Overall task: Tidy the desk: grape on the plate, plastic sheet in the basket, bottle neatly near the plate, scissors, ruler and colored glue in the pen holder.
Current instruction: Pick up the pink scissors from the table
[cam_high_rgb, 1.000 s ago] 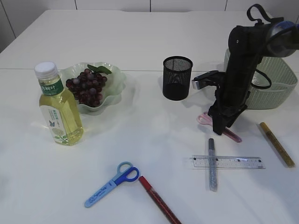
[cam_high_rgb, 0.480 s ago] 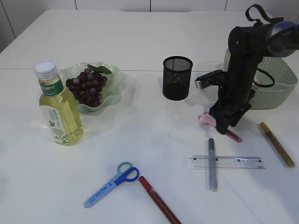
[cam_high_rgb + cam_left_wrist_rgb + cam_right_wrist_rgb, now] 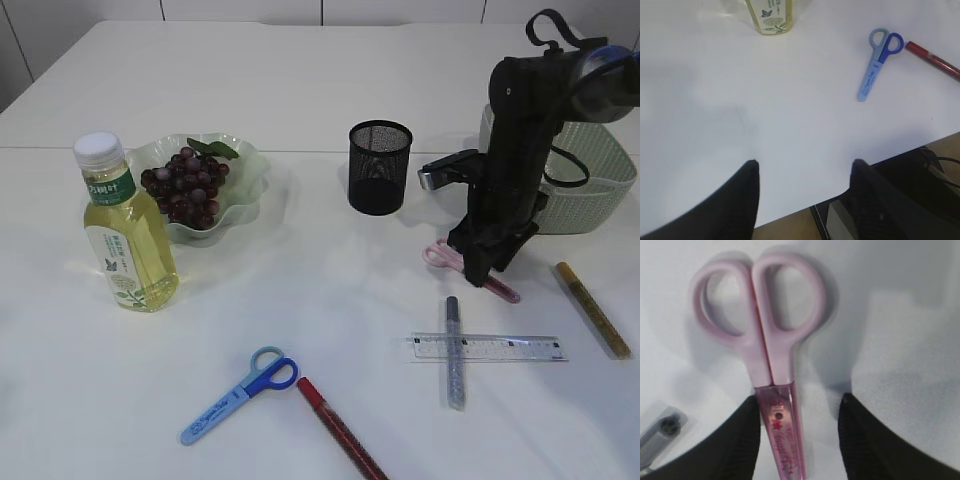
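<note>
My right gripper (image 3: 478, 272) stands open, tips down on the table, astride the pink scissors (image 3: 440, 255). In the right wrist view its left finger touches the scissors' (image 3: 765, 340) clear pink blade cover, and the other finger stands apart from it. My left gripper (image 3: 805, 162) hangs open and empty over bare table by the front edge. Blue scissors (image 3: 240, 393) lie front centre. The ruler (image 3: 500, 347) lies across a grey glue stick (image 3: 455, 350). Grapes (image 3: 188, 190) sit in the green plate (image 3: 250, 165), with the bottle (image 3: 125, 235) upright beside it. The black mesh pen holder (image 3: 380, 165) is empty. The plastic sheet is out of view.
A green basket (image 3: 590, 190) stands behind the right arm. A gold glue stick (image 3: 592, 308) lies at the right and a red one (image 3: 340, 430) at the front, near the blue scissors (image 3: 876, 65). The table's front edge runs just under my left gripper.
The right arm has shifted slightly to the right over the pink scissors. Nothing else has moved, and both grippers stay as wide as before.
</note>
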Controlling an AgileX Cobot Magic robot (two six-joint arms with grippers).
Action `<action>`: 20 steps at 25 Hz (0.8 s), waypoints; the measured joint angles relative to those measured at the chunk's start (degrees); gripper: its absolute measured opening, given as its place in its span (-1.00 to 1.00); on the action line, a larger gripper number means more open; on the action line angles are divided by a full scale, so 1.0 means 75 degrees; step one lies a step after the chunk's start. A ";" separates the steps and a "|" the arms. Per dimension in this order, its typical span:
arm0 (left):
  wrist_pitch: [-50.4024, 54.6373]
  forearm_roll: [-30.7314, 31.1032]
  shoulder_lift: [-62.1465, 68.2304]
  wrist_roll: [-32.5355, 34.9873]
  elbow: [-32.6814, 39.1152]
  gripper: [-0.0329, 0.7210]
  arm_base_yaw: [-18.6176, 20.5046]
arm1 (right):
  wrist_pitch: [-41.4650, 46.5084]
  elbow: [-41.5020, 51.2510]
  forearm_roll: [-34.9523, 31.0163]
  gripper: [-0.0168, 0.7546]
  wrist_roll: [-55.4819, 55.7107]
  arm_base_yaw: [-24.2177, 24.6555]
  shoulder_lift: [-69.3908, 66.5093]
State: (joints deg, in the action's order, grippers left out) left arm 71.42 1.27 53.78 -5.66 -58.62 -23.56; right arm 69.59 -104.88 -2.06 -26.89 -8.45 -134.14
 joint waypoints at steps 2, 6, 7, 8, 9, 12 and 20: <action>0.0000 0.0000 0.0000 0.0000 0.0000 0.19 0.0000 | -0.0005 0.0000 0.0000 0.01 0.0000 0.0000 0.0000; 0.0000 0.0000 0.0000 0.0000 0.0000 0.19 0.0000 | -0.0005 0.0000 0.0000 -0.16 0.0000 0.0000 -0.0005; 0.0000 0.0000 0.0000 0.0000 0.0000 0.19 0.0000 | -0.0005 0.0000 0.0000 -0.18 0.0000 0.0000 -0.0005; 0.0000 0.0000 0.0000 0.0000 0.0000 0.19 0.0000 | -0.0005 0.0000 0.0000 -0.19 0.0000 0.0000 -0.0005; 0.0000 0.0000 0.0000 0.0000 0.0000 0.19 0.0000 | -0.0005 0.0000 0.0000 -0.20 0.0000 0.0000 -0.0005; 0.0000 0.0014 0.0000 0.0000 0.0000 0.19 0.0000 | -0.0005 0.0000 0.0000 -0.21 -0.0017 0.0000 -0.0005; 0.0000 0.0014 0.0000 0.0000 0.0000 0.19 0.0000 | -0.0005 0.0000 0.0029 -0.42 -0.0141 -0.0154 -0.0005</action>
State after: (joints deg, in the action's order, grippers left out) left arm 71.42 1.37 53.78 -5.66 -58.62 -23.56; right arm 69.55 -104.88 -1.85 -27.95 -9.61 -134.18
